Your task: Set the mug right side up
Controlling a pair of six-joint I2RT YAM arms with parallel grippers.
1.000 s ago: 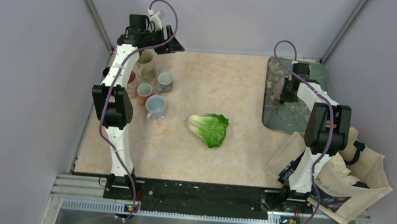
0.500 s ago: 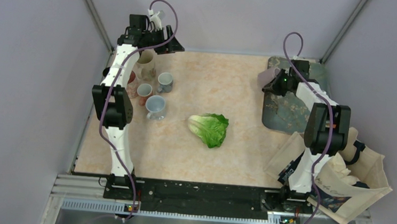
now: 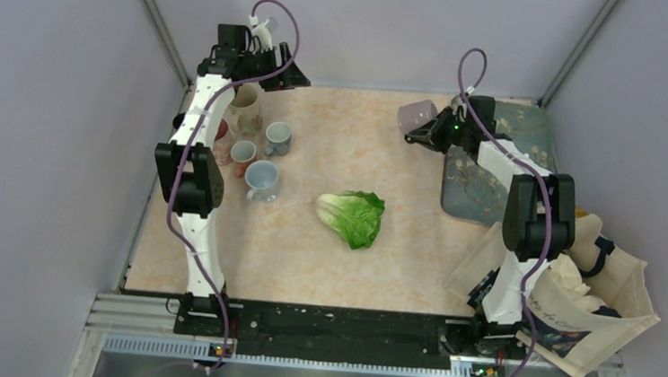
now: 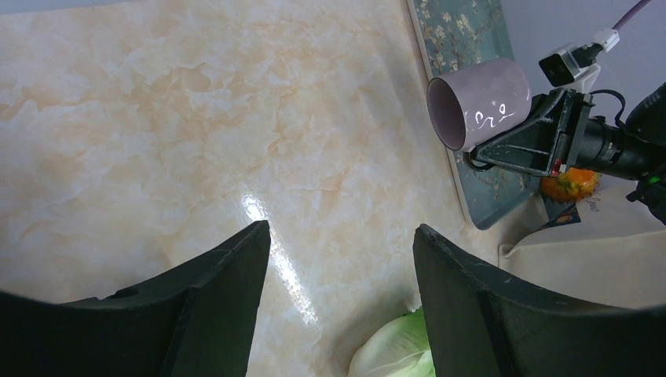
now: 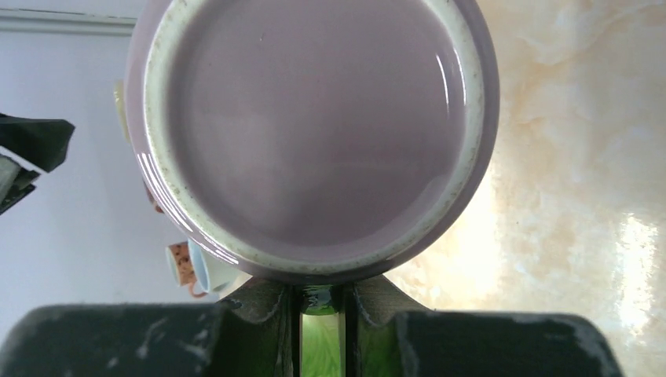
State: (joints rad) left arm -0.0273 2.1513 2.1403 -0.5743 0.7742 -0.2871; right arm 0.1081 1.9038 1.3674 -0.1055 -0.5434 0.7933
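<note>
1. Lilac glaze covers the mug, which lies on its side in the air, carried by the right end effector above the far part of the desk, just left of the tray.
2. In the left wrist view the mug's open mouth points leftward, across the desk toward the left arm, and pale glints of light show on its side.
3. In the right wrist view its flat, unglazed-rimmed base faces the camera and fills most of the frame.
4. The right end effector's two fingers stand nearly together, with only a thin slit between them, clamped on the mug at its lower edge. Which part of the mug sits between them cannot be told.
5. The left end effector hangs at the far left corner of the desk with its fingers well apart and nothing between them.
6. A head of green lettuce lies near the middle of the desk, well apart from the mug.
7. The tray is dark teal with a blossom pattern and sits at the far right of the desk.
8. Beside the left arm stand a cream jug and four small cups, all upright.
9. A cloth tote bag slumps off the desk's near right corner.
</note>
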